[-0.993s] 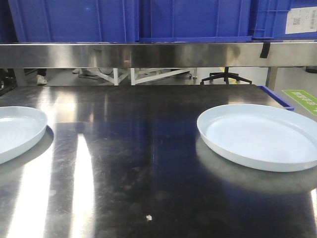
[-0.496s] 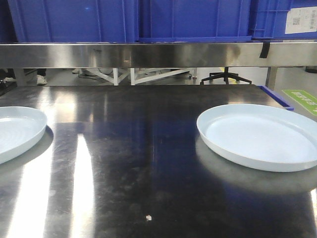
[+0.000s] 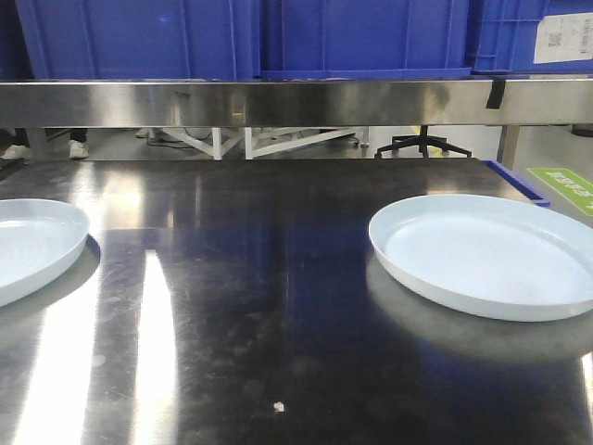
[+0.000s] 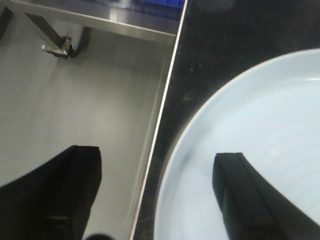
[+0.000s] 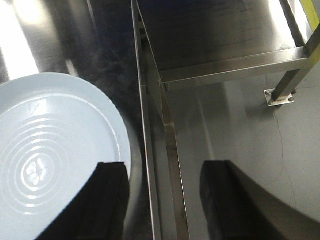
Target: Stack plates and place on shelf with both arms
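While the left gripper (image 4: 156, 154) hangs with its jaws spread wide and nothing between them, one jaw sits over the left plate (image 4: 260, 115) and the other over the floor (image 4: 100, 100), past the table (image 4: 210, 40) edge. Whether either jaw touches the plate cannot be told. The right gripper (image 5: 164, 166) is spread and empty too, with one jaw over the rim of the right plate (image 5: 50, 150) and the other out over the floor (image 5: 240, 125) beyond the table (image 5: 115, 50) edge.

Seen from the front, both plates lie flat on the dark table (image 3: 259, 278), well apart. The left plate (image 3: 28, 241) is cut by the frame's left side and the right plate (image 3: 491, 255) is near the right side. A pale speck (image 3: 277, 406) lies on the table between them, toward the camera. Behind, the shelf (image 3: 278, 102) rail runs across, and blue crates (image 3: 139, 37) stand on it.
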